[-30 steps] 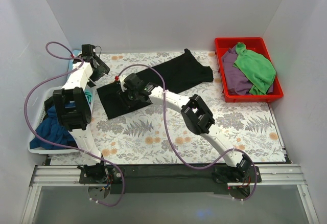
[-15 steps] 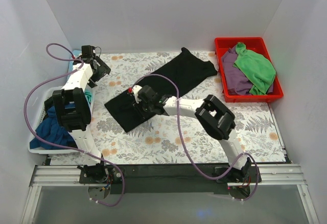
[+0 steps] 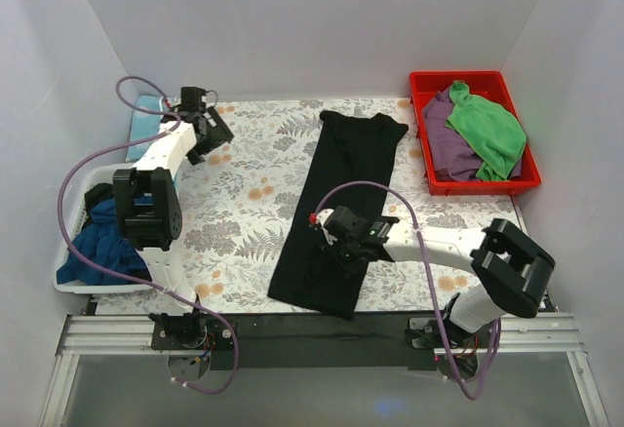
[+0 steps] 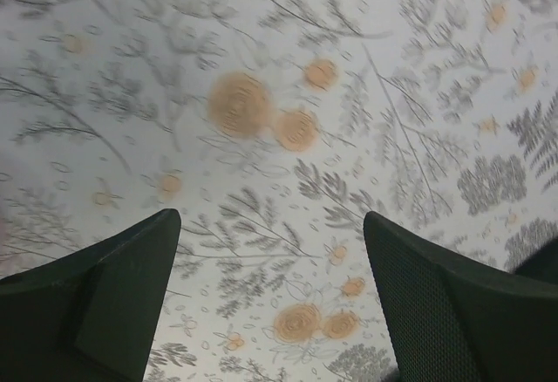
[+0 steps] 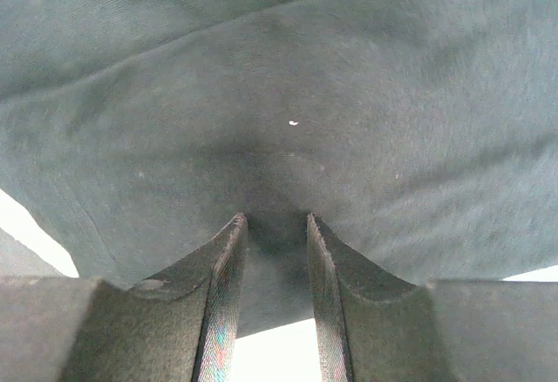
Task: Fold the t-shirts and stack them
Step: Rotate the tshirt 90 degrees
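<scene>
The table [image 3: 244, 242] wears a pale flowered cover and is boxed in by white walls [image 3: 292, 27] at the far edge and both sides. A red bin [image 3: 421, 86] sits in the far right corner holding a green cloth [image 3: 487, 125] and a purple cloth [image 3: 448, 149]. A white basket [image 3: 105, 289] hangs at the left edge with a blue shirt [image 3: 93, 252] in it.

My right pincer [image 5: 275, 218] is partly open, with its fingers down on the black t-shirt [image 3: 351, 154]. My left pincer [image 4: 270, 218] is spread wide with nothing in it, over bare cover near the far left corner.

Half a second ago the black t-shirt lay slanted from the far right toward the left middle. Now it runs as one long strip from the far edge down the middle to the near edge. My right pincer has come nearer the near edge, and my left has drifted a little rightward.

The hem lies close to the near edge. Bare cover lies on both sides of the strip, toward the white basket and toward the red bin.
</scene>
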